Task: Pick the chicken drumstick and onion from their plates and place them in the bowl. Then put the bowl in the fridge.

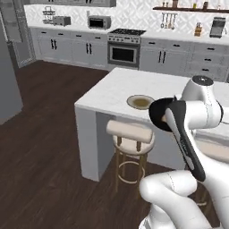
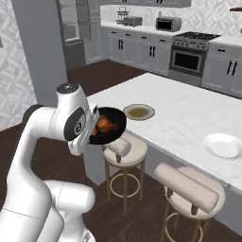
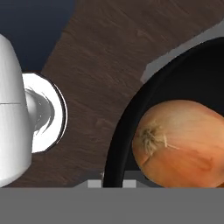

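The black bowl hangs in the air off the near edge of the island counter, carried by the gripper, whose jaws are pinched shut on the bowl's rim at the robot's side. In the right base view the bowl sits tipped with its mouth tilted toward the camera, and inside it lie the chicken drumstick and, toward nine o'clock of it, the onion, both orange-brown; the drumstick is too small there to tell which way its long axis runs. In the hand view the onion sits against the bowl's dark wall, its root tuft facing the camera. In the left base view the bowl shows as a dark disc at four o'clock from the grey-olive plate. That plate rests on the white marbled counter near its front edge, at ten o'clock from the bowl; the white plate lies well apart to the right. Two round cushioned stools stand under the counter's overhang on a dark wood floor. Grey cabinets, a stove and a microwave line the far wall.
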